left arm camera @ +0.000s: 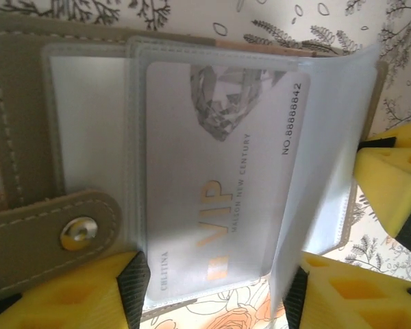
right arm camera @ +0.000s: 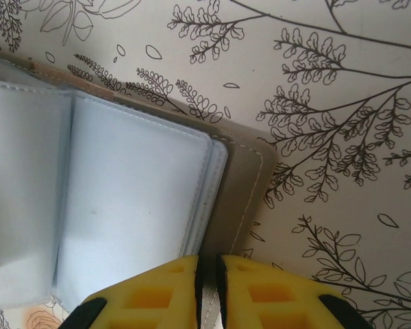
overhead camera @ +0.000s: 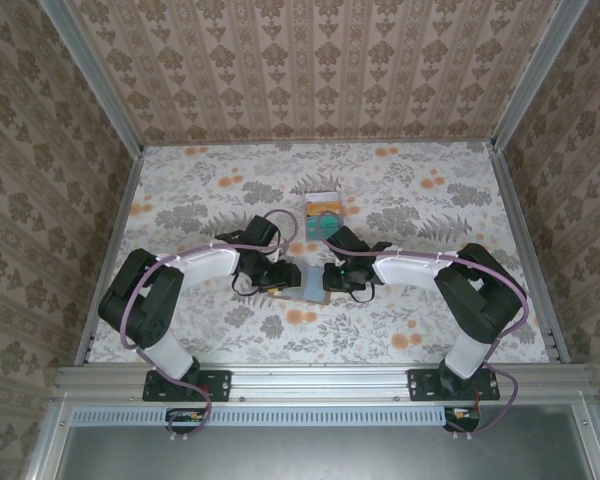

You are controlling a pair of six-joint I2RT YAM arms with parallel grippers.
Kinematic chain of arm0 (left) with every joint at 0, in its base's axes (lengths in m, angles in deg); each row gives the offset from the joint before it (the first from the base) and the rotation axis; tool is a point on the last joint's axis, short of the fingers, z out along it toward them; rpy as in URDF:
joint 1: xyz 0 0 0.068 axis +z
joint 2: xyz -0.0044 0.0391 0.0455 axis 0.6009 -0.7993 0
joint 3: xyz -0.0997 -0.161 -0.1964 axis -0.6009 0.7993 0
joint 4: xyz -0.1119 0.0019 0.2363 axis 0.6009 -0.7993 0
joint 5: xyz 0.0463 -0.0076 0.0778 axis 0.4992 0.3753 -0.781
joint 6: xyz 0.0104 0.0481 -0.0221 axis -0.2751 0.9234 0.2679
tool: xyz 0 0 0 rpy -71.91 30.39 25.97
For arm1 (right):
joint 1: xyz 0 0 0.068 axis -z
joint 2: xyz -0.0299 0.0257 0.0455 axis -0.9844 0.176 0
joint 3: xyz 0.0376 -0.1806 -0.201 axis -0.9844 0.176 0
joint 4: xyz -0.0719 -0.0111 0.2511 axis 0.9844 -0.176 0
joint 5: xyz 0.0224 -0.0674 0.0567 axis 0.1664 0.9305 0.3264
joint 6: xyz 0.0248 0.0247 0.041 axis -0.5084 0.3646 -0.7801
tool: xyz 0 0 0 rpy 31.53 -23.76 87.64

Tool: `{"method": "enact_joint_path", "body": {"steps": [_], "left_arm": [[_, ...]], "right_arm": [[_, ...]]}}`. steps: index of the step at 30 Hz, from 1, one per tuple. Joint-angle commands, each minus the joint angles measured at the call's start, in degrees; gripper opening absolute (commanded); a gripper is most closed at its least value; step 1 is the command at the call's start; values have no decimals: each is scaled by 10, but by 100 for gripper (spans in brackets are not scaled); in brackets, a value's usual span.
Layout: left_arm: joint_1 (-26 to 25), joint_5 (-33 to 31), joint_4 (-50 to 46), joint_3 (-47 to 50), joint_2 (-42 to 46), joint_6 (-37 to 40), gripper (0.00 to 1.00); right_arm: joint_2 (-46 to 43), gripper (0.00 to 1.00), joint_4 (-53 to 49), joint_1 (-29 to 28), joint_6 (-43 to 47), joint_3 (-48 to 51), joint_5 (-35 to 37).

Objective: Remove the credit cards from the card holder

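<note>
Card holder [overhead camera: 304, 284] lies open and flat on the flowered table [overhead camera: 430, 200], near its middle, between the two arms. By the look of it the task is at an early stage. The wallet is unsnapped, its strap [left arm camera: 48, 236] hangs loose and the clear sleeves are fanned out. But the one credit card [left arm camera: 219, 185] that can be made out, a pale one lettered VIP, sits fully inside its sleeve. Drawing it out, along with any others tucked behind, is judged to be what is left.

The left gripper [left arm camera: 212, 301] has its jaws wide, one finger on each side of the lower edge of that sleeve, and grips nothing. The right gripper [right arm camera: 209, 288] has its jaws nearly together and appears to pinch the holder's olive outer edge, apparently pinning it down.

By count there is one card holder, one card plainly seen, several clear sleeves whose number cannot be told, and two grippers. One small white-rimmed box [overhead camera: 325, 209] with teal and orange contents stands just beyond the holder
</note>
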Motion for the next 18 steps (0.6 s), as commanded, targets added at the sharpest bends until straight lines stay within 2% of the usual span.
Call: {"method": "enact_joint_path", "body": {"steps": [1, 8, 10, 13, 16, 18], "left_arm": [[-8, 27, 15, -14, -10, 6, 60], [-20, 12, -14, -49, 8, 14, 74], [-23, 9, -21, -58, 10, 17, 90], [-26, 7, -27, -61, 9, 20, 98], [-27, 6, -29, -60, 14, 20, 100], [-27, 19, -25, -62, 20, 18, 97]], "right_arm": [[22, 19, -7, -1, -3, -4, -5], [20, 19, -7, -1, -3, -5, -4], [20, 19, -8, -1, -3, -5, -3], [19, 19, -9, -1, -3, -5, -3], [15, 19, -11, -1, -3, -4, -1], [12, 19, -12, -1, -2, -3, 2]]}}
